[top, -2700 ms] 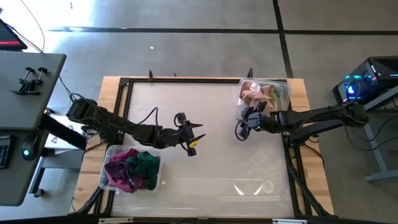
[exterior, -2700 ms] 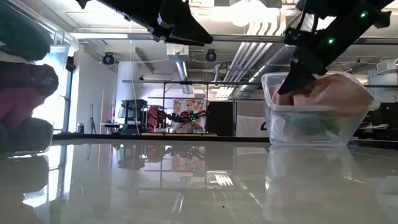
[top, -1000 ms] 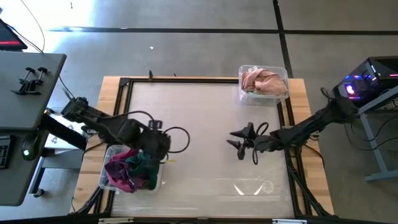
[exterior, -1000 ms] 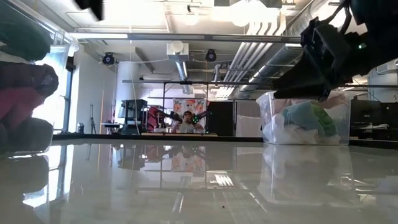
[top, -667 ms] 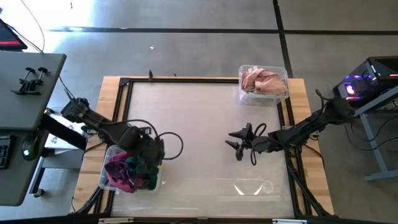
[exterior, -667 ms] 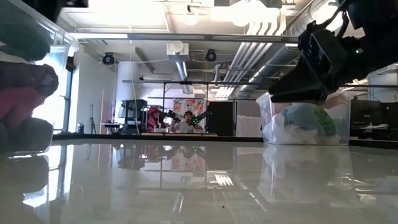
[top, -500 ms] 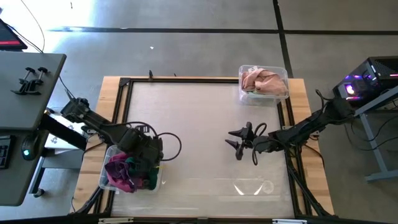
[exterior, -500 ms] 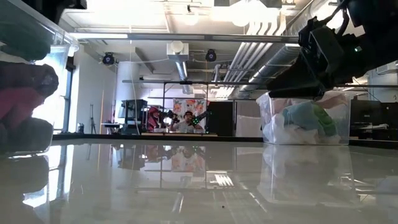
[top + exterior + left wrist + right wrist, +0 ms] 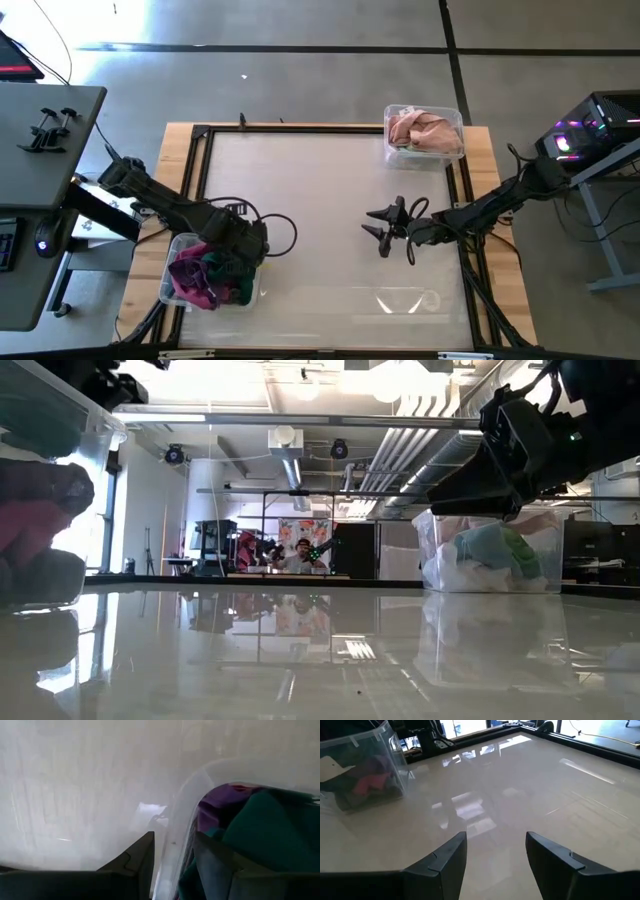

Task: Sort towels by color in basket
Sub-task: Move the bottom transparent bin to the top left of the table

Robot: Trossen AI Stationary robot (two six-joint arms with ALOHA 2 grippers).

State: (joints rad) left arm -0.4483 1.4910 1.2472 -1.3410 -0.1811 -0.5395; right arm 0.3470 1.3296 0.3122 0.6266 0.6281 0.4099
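Observation:
A clear bin (image 9: 172, 243) at the table's near left holds magenta (image 9: 190, 282), purple (image 9: 220, 805) and dark green towels (image 9: 230, 266). A second clear bin (image 9: 455, 118) at the far right is topped with peach-pink towels (image 9: 425, 130); the low view shows pale teal and white cloth (image 9: 490, 550) inside it. My left gripper (image 9: 248, 243) is open over the near-left bin's right wall (image 9: 175, 845), one finger outside it and one inside beside the dark green towel (image 9: 265, 830). My right gripper (image 9: 378, 228) is open and empty over the bare table right of centre. My left gripper stands astride the near-left bin's right wall, fingers coming from above; whether either finger (image 9: 215, 865) touches the wall or the dark green towel, I cannot tell.
The glossy tabletop (image 9: 320, 190) stretches between the two bins, framed by a black rail (image 9: 200, 135). A side table (image 9: 45, 130) stands off to the left and an electronics box (image 9: 590, 125) off to the right. People show far off in the room (image 9: 300, 552).
My left gripper has moved toward the near-left corner and down, from beside the near-left bin to astride its right wall.

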